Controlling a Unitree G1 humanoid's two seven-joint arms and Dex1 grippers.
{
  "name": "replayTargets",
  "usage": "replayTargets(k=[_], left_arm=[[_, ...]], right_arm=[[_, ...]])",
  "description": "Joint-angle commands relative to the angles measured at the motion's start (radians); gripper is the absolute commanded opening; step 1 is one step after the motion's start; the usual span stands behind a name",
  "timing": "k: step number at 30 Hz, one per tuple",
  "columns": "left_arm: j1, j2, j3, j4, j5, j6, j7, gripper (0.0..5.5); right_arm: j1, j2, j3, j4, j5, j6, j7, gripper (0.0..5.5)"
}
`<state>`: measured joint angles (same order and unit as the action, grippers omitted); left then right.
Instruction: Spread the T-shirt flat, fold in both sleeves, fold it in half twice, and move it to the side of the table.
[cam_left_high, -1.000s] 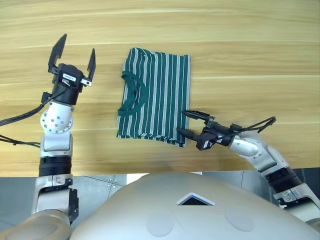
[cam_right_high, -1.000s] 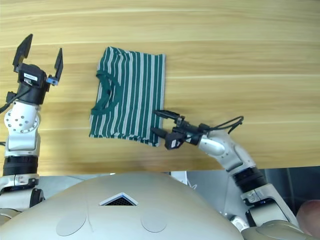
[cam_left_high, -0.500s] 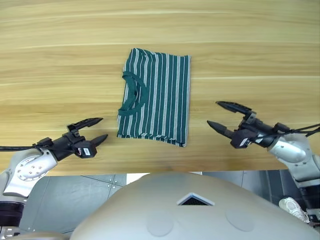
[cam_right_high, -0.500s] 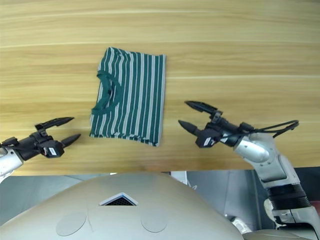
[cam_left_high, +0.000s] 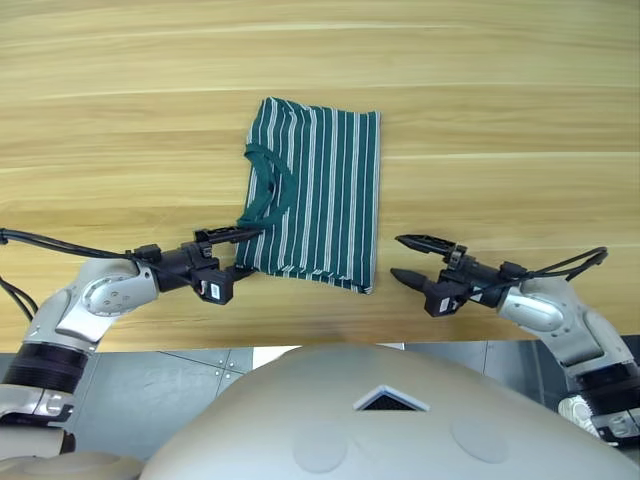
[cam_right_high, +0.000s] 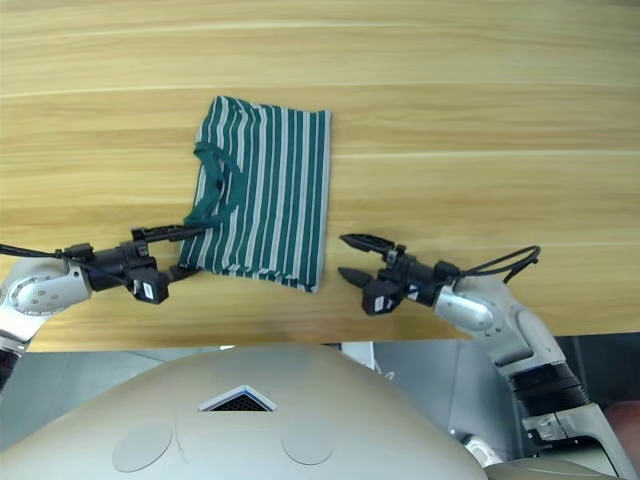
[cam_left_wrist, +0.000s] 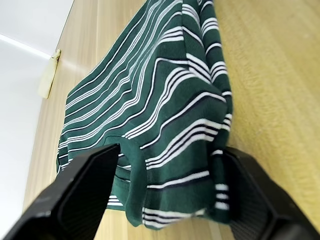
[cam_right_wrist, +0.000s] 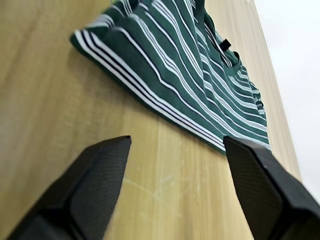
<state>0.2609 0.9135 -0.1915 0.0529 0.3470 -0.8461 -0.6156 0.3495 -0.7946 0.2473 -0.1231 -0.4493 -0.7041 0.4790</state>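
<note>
Nearest the robot, at the table's (cam_left_high: 500, 120) front edge, both arms lie low over the wood, pointing toward each other. The left gripper (cam_left_high: 254, 250) is released, its two black fingers (cam_left_wrist: 85, 192) spread wide on either side of the T-shirt's (cam_left_high: 315, 190) near left corner. In the left wrist view the striped cloth sits between the fingers, bunched a little at the corner, and nothing is clamped on it. The right gripper (cam_left_high: 396, 257) is also released, its fingers (cam_right_wrist: 95, 185) held apart. It is just beside the shirt's near right corner but clear of the cloth, with bare wood showing between the fingertips and the hem.

Just beyond the grippers, the T-shirt lies on the table as a folded rectangle, dark green with thin white stripes running away from the robot. It is in the middle of the table from left to right, close to the front edge. Its neckline (cam_left_high: 285, 187) curves along the left side. Pale wood stretches on past the shirt's far edge.
</note>
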Motion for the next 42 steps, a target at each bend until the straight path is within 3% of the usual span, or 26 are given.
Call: replayTargets(k=[1, 5, 21, 40, 42], left_arm=[[0.032, 0.020, -0.015, 0.015, 0.024, 0.020, -0.011, 3.35], [0.041, 0.035, -0.016, 0.006, 0.003, 0.025, -0.022, 3.12], [0.004, 0.031, -0.051, 0.033, -0.003, 0.027, -0.027, 0.27], [-0.028, 0.004, -0.085, 0.055, -0.003, 0.028, -0.015, 0.13], [-0.024, 0.005, -0.085, 0.055, -0.003, 0.027, -0.013, 0.13]], right_arm=[[0.024, -0.023, 0.034, -0.009, -0.011, 0.004, 0.040, 3.46], [0.012, -0.017, 0.068, -0.025, -0.002, 0.007, 0.057, 3.46], [-0.090, 0.040, 0.143, 0.052, -0.018, 0.006, 0.039, 3.46], [-0.084, 0.058, 0.185, 0.023, 0.019, -0.001, 0.065, 0.08], [-0.095, 0.067, 0.168, 0.036, 0.014, 0.002, 0.043, 0.01]])
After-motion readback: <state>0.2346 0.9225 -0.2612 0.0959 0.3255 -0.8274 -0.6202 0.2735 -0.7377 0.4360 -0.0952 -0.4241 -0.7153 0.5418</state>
